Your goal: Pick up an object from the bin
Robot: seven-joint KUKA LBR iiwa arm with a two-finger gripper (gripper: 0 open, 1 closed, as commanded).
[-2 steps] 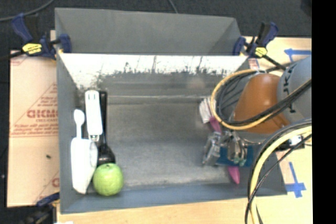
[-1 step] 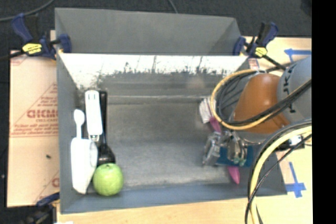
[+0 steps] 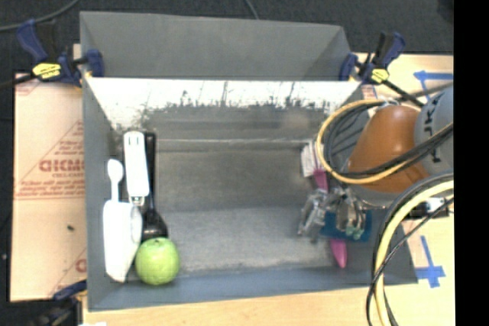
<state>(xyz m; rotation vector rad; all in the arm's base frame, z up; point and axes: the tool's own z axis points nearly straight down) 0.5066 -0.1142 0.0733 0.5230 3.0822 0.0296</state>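
Dark floor is surrounding a grey metal bin (image 3: pixel 229 187), and the arm is reaching in from the right, its orange cover (image 3: pixel 386 145) hanging over the right wall. Low in the bin's front right corner the pincer (image 3: pixel 325 216) is sitting, and I cannot tell whether it is apart, together or clamped on anything. Just beside it, toward the front wall, a slim pink thing (image 3: pixel 338 254) is poking out; more pink is showing above the pincer, though whether that is the same piece is unclear. It is looking like light, stiff, smooth plastic, probably prone to swivelling or slipping, so gripping across its narrow width near the middle is seeming wisest. Well apart, in the front left corner, a green apple (image 3: pixel 157 261) is lying beside a white brush (image 3: pixel 118 233).
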